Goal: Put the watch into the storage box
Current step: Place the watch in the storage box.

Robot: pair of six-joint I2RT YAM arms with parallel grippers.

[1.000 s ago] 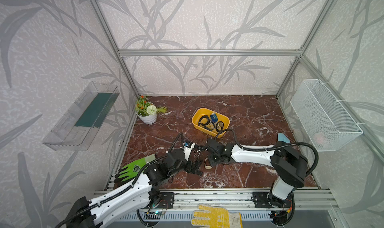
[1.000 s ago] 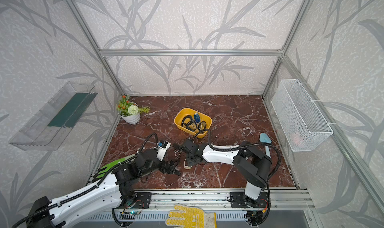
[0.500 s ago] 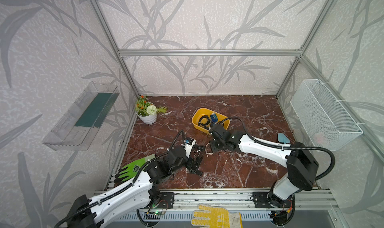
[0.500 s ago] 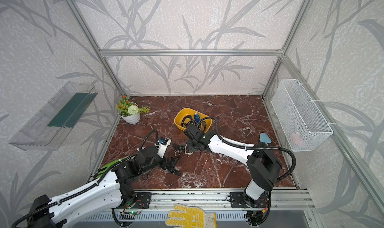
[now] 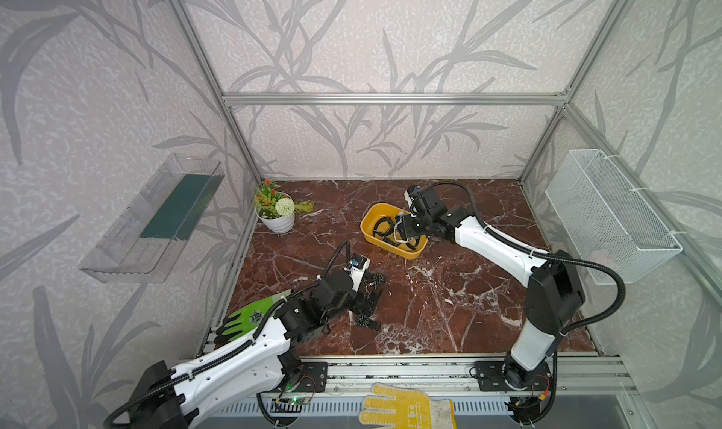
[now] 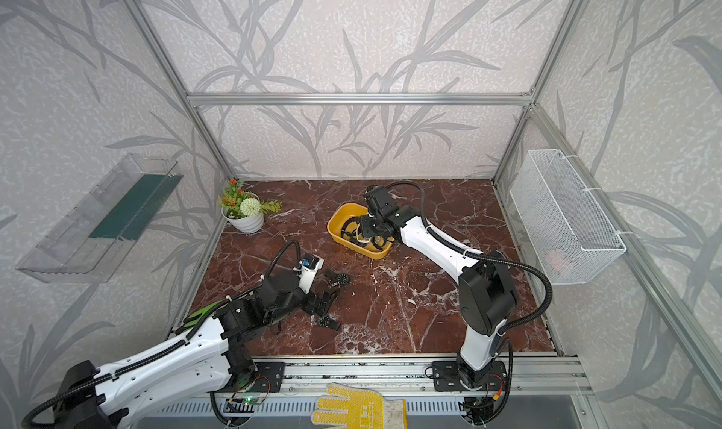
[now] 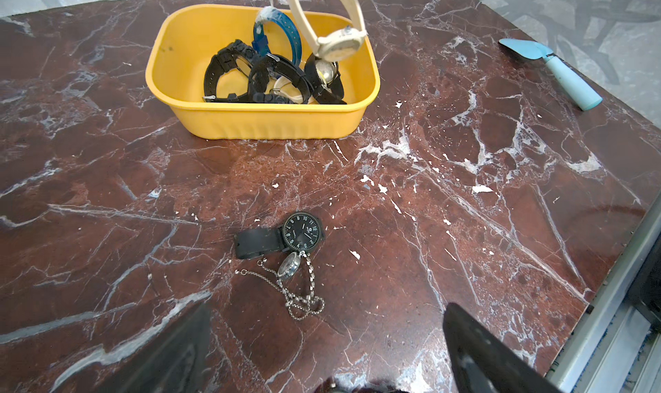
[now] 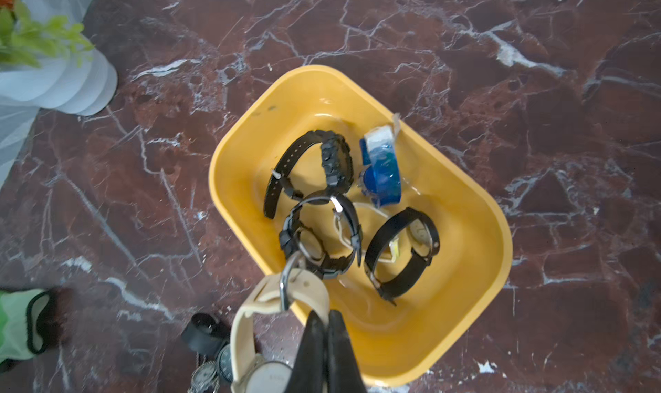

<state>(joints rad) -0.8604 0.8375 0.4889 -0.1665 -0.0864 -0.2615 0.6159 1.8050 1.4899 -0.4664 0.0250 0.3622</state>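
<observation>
In a top view, the right gripper (image 5: 406, 228) sat just right of centre, over the yellow storage box (image 5: 408, 254). At the bottom centre of its wrist view I saw its fingers (image 8: 309, 337) pressed together on the strap of the cream watch (image 8: 250, 337). In the left wrist view that watch hung as a loop at the top centre of the frame. Its face was low over the right end of the box, above the black watches (image 7: 257, 76) and the blue watch (image 7: 282, 29) lying inside. I could not tell whether it touched them.

The left gripper (image 5: 371, 299) was left of centre in the lower half of the top view, jaws wide apart and holding nothing. At the centre of its wrist view a black wristwatch (image 7: 286, 237) and a silver pocket watch (image 7: 289, 266) on a chain lay touching each other on the marble table (image 7: 107, 194), well apart from the box. A blue-handled tool (image 7: 568, 83) lay at the upper right.
</observation>
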